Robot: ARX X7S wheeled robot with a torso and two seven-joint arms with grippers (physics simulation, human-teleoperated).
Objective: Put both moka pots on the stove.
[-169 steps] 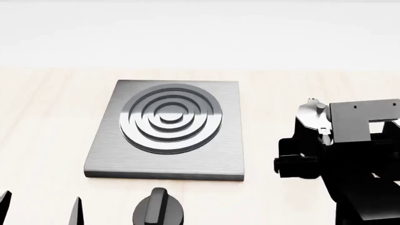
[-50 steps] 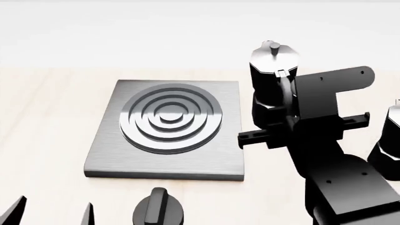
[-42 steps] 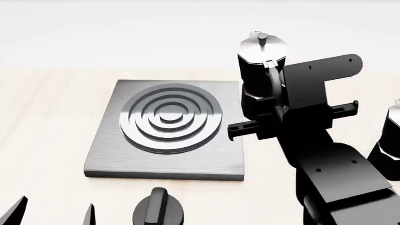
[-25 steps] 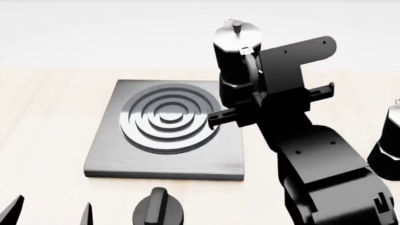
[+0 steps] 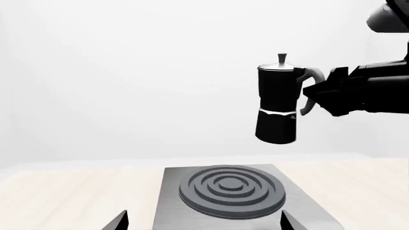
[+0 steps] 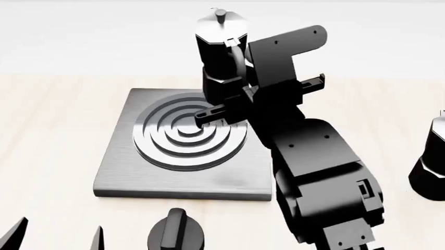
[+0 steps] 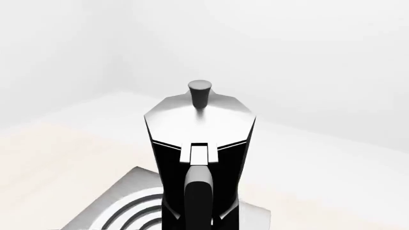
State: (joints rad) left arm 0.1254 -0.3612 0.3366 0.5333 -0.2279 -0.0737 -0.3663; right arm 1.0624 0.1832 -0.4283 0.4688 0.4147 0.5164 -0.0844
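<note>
One moka pot (image 6: 221,52) is held upright in the air by its curved handle, which is pinched by the right claw (image 6: 245,96); in the left wrist view the pot (image 5: 279,105) is seen hanging clear above the stove (image 5: 230,191), over the burner's right-hand part, with open space between its base and the rings. A second moka pot (image 6: 431,164) is cut off by the right edge of the head view, standing on the pale wooden worktop (image 6: 56,130), well apart from the stove (image 6: 187,143). A squat black knob (image 6: 176,237) is seen just in front of the plate. Of the left claw (image 6: 56,237) only two dark fingertips are visible, set apart and empty.
</note>
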